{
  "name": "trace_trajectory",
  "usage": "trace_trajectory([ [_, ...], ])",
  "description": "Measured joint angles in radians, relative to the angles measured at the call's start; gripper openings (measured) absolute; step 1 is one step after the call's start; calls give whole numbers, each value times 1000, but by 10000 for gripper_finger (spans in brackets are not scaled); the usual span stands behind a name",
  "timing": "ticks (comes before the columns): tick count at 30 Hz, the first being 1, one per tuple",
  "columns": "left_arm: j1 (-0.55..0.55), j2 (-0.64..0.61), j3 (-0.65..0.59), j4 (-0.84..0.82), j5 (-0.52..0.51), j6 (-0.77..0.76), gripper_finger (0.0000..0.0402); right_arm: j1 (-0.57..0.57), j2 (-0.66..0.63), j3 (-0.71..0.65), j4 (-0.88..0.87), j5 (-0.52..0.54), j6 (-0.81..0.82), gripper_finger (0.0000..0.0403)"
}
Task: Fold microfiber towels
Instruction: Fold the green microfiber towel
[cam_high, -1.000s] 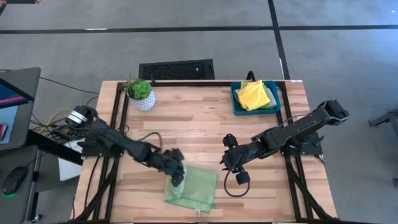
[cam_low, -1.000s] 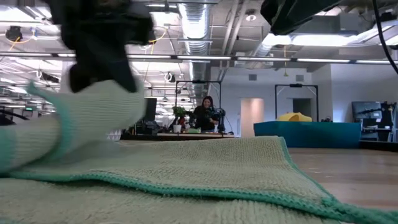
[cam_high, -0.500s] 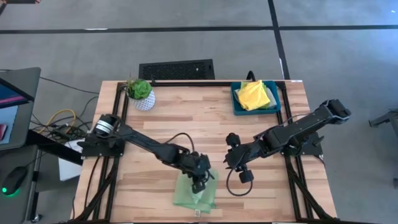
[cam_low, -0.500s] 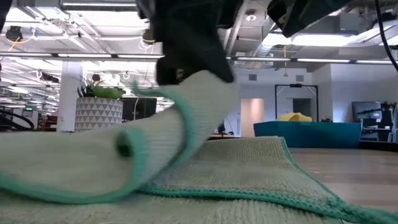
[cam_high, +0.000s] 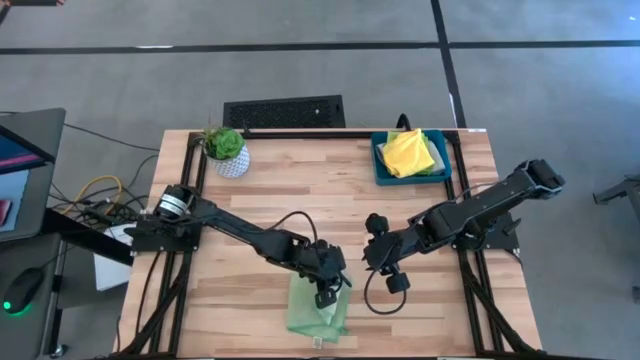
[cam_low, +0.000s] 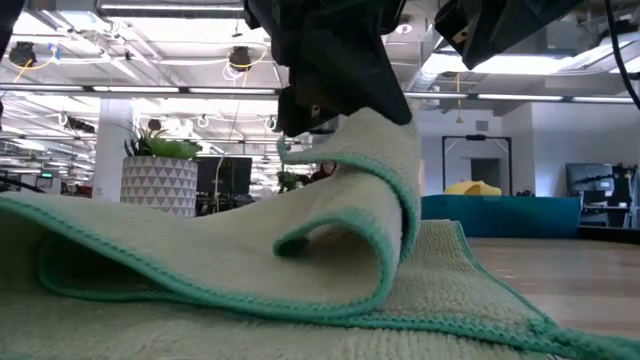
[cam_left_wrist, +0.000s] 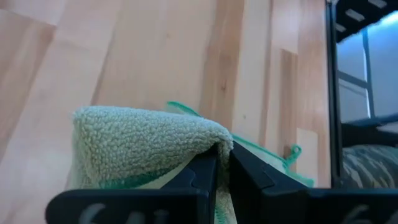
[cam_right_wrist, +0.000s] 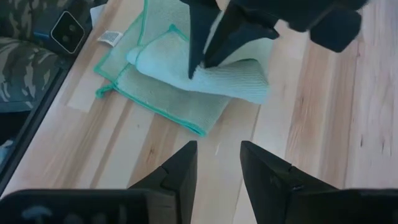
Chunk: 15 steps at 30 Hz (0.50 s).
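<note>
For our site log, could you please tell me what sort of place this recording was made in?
Probably an open-plan robotics lab or workshop: exposed ceiling ducts and strip lights run overhead, further workbenches stand behind, and the butcher-block table sits in a black frame.

Open-plan robotics lab: exposed ceiling ducts (cam_low: 320, 40).

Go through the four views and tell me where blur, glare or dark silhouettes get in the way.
Low view: the left claw is a dark backlit shape under bright ceiling lights, and the nearest edge of the pale green towel is soft. Left wrist view: its fingers are blurred black, the pile sharp. Right wrist view: the left claw is blurred. High view: even light, no glare on the table.
</note>
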Motion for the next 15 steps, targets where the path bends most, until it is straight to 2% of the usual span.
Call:
trace_trajectory([
  [9,0,0,0,-5,14,50,25,1,0,0,0,-1,28,145],
  [15,3,0,0,-12,-18,45,56,1,0,0,0,-2,21,145],
])
